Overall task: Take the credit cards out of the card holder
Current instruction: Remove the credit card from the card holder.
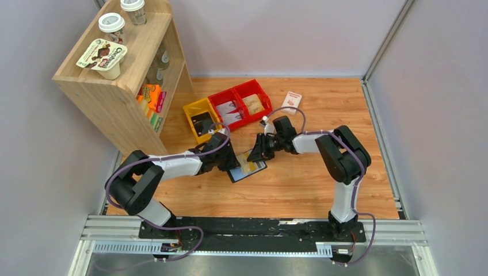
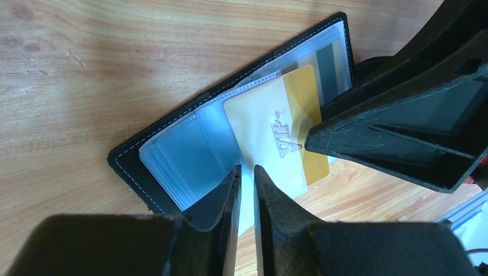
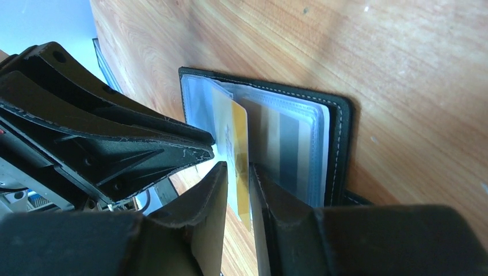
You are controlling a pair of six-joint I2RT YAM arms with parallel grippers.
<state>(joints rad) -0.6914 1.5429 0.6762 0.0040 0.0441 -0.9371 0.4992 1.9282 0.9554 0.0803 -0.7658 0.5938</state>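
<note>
Top: wallet (image 1: 237, 174) lies open on the surface between both sets of jaws | Left wrist: left jaws narrow, astride its clear sleeve (image 2: 190, 164), grip I can't tell | Right wrist: right jaws narrow, slack around the gold card (image 3: 240, 138); I judge it stiff, slick and light, so pinch the exposed edge.

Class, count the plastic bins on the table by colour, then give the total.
Yellow bins: 1
Red bins: 2
Total: 3
</note>
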